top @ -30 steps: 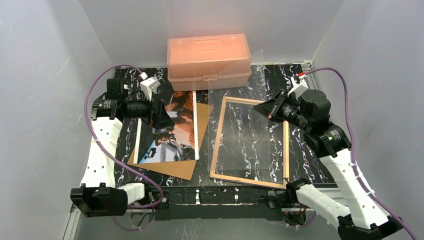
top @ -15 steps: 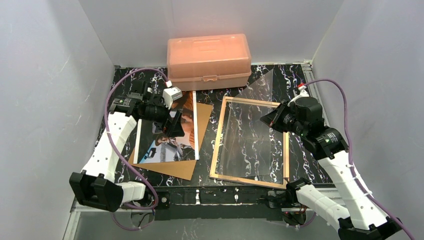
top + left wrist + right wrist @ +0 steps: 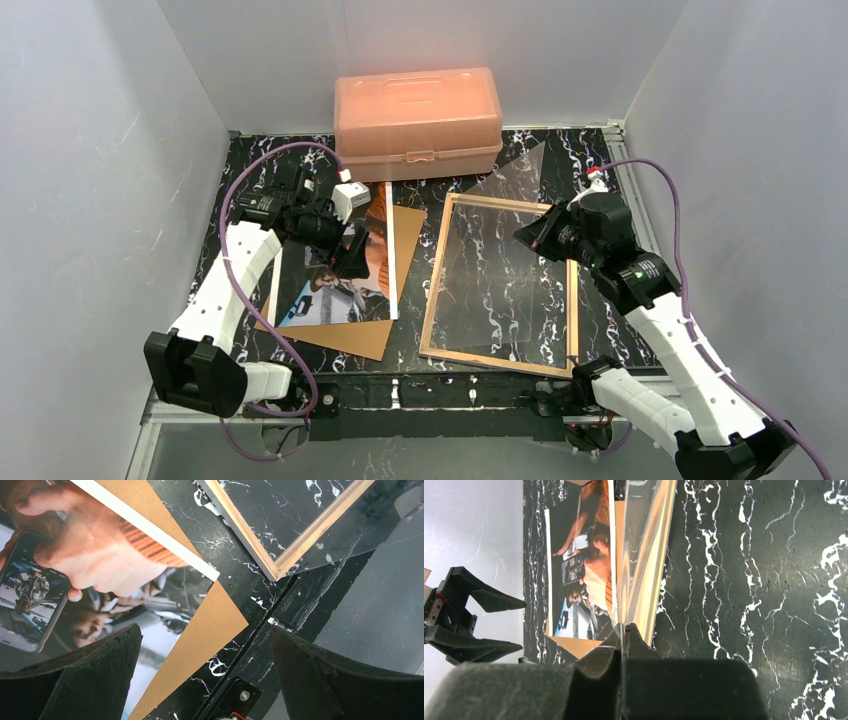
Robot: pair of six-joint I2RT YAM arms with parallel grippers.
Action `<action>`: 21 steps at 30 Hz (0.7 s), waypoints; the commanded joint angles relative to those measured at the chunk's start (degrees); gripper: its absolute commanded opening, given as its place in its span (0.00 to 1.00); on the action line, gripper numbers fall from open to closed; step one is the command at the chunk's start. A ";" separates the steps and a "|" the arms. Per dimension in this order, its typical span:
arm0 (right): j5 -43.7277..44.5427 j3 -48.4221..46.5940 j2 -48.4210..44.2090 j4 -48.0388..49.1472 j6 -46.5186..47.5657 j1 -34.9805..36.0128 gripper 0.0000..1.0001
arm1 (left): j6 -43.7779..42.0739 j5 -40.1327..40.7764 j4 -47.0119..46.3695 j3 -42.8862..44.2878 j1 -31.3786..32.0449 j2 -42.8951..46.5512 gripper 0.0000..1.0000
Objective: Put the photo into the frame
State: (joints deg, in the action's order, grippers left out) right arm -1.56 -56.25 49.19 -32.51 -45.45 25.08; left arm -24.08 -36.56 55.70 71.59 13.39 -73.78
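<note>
Top external view gives you the layout: the photo lies face up at about 9 o'clock on the bench. It rests on a brown backing board, whose corners stick out past it toward 6 and 3 o'clock. Your left fingers hover over the photo's middle, spread wide and gripping nothing. The left wrist view shows both pads well apart, with the photo's corner and the board's point between them. The frame lies flat at 3 o'clock of the photo, tan wood side up and apart from the board, with dark bench showing inside its rails. Your right fingers are clenched on the edge of a clear sheet. The sheet is tilted over the frame, its far corner reaching toward 1 o'clock past the top rail. The right wrist view shows that sheet edge-on, pinched between the pads. You cannot tell whether its lower edge touches the frame. An orange plastic box sits at 12 o'clock, behind both.
</note>
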 commanded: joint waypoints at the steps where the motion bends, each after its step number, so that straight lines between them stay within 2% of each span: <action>1: -1.59 -2.13 0.10 9.14 3.50 -0.34 0.01 | -1.08 0.30 1.16 -1.11 0.30 2.61 0.99; 12: -3.47 -3.42 3.89 11.08 11.64 -2.03 0.01 | -0.92 1.39 2.02 -1.24 0.32 3.60 0.98; 21: -7.27 -4.85 6.67 6.93 15.09 -7.27 0.01 | -1.50 2.03 2.49 -1.37 0.32 4.08 0.99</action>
State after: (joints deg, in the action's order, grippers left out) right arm -6.24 -57.08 55.33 -26.00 -34.00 19.79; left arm -24.56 -34.39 56.36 70.57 13.41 -71.68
